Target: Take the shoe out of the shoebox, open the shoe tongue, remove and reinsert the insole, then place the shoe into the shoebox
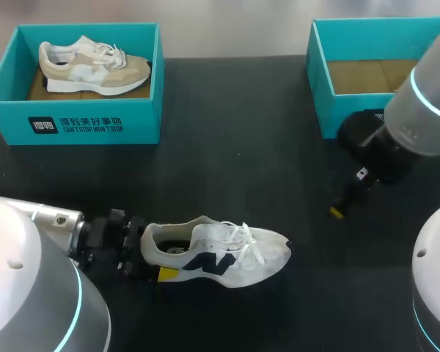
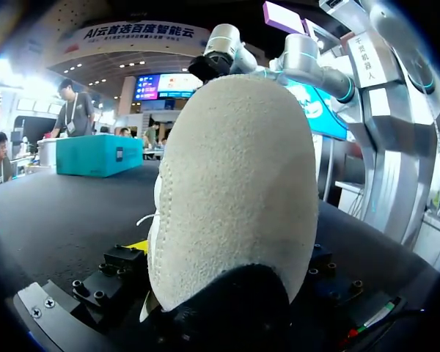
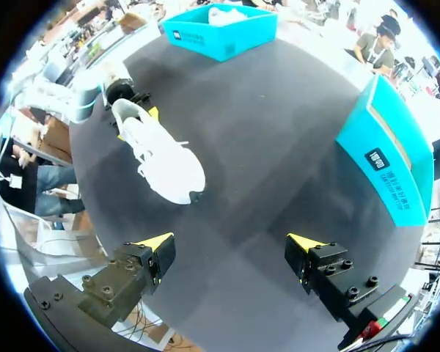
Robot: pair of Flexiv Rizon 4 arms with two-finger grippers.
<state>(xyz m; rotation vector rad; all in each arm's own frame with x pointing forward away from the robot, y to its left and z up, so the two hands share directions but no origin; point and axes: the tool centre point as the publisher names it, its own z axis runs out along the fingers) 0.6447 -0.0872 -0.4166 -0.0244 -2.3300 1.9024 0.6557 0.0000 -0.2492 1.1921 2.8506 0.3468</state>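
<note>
Nearest the robot, the left arm (image 1: pixel 29 257) comes in low from the left and its gripper (image 1: pixel 152 254) sits at the heel of the white shoe (image 1: pixel 227 253). The left wrist view shows the heel filling the space between the two fingers, with a finger block pressed against each side, so this gripper is clenched on the shoe. One yellow fingertip (image 1: pixel 167 273) shows along the shoe's near side. The shoe stands on its sole on the black table (image 1: pixel 242 154), out of any box, toe pointing to the right, laces loose over the tongue and a dark mark on its side. Whether the insole is in place cannot be told. Further back and to the right, the right arm (image 1: pixel 425 103) reaches in from the right, and its gripper (image 3: pixel 231 246) hangs above bare table with the fingers spread wide and nothing between them, well apart from the shoe. Just behind it stands the right shoebox (image 1: pixel 323 88), open, with a brown floor showing. At the far left stands a second open shoebox (image 1: pixel 81 121) holding a beige shoe (image 1: pixel 95 66)
</note>
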